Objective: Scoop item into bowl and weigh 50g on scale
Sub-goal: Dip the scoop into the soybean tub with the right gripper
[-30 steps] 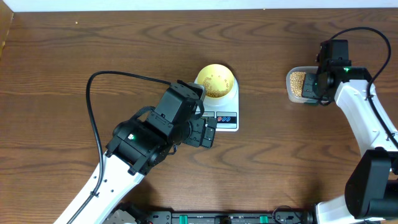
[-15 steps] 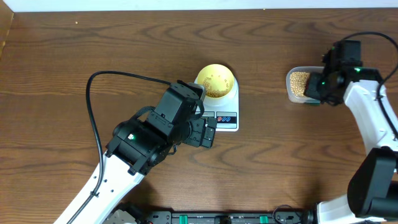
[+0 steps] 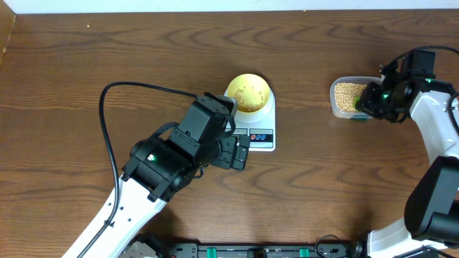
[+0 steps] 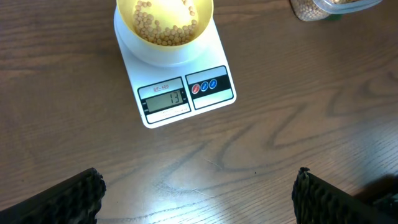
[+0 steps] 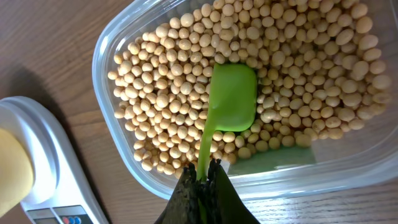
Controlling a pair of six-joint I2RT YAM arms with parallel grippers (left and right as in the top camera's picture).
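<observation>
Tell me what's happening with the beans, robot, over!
Left gripper open, hovering near scale. Right gripper shut on green scoop, its head among soybeans in clear tub. Yellow bowl on scale, display shows 13. Nothing in the way.

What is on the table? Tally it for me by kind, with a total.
Containers: 2, the yellow bowl and the clear tub
Scales: 1, the white scale
Scoops: 1, the green scoop
Heaps of beans: 2, one in each container
Total: 6
</observation>
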